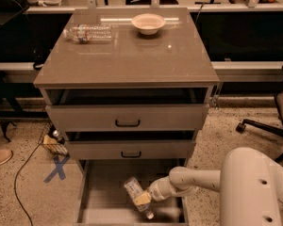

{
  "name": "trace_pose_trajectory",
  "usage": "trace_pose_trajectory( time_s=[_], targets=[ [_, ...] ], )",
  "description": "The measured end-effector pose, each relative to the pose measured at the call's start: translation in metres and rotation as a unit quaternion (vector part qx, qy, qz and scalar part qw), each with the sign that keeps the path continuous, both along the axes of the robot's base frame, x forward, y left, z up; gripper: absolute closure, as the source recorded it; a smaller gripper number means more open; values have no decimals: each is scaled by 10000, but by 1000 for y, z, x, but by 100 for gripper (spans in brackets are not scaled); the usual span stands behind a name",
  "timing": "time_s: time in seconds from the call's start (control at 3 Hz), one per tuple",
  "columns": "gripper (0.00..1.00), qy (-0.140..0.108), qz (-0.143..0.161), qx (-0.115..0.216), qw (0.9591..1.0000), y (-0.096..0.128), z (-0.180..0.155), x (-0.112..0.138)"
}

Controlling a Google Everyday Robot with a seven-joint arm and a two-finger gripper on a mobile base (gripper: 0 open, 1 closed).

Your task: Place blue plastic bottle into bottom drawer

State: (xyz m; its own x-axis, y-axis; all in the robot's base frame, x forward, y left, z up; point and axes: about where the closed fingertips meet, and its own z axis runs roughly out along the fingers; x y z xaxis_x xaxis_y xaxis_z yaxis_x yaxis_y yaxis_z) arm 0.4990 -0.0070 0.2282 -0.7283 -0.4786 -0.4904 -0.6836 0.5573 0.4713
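The blue plastic bottle (135, 193) is a small pale bottle, tilted, being let go low over the floor of the bottom drawer (104, 192), which is pulled fully out. My gripper (144, 199) reaches in from the right on a white arm and is opening around the bottle near its middle. The bottle's cap end points down toward the drawer's front right. Whether the bottle touches the drawer floor I cannot tell.
Two shallower drawers with black handles (128, 123) stand partly open above. On the cabinet top (132, 60) lie a clear bottle with red-and-blue label (88, 33) and a white bowl (148, 23). An office chair base (259, 126) is at right; a blue X tape mark (56, 168) is on the floor at left.
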Motion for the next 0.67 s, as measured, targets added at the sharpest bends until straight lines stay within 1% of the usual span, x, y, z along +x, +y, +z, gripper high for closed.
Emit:
trace_pose_trajectory(
  time_s=[0.33,0.67],
  targets=[
    [27,43,-66,19,10000,13,-22,7],
    [4,74,-146,82,9998,19,-36,11]
  ],
)
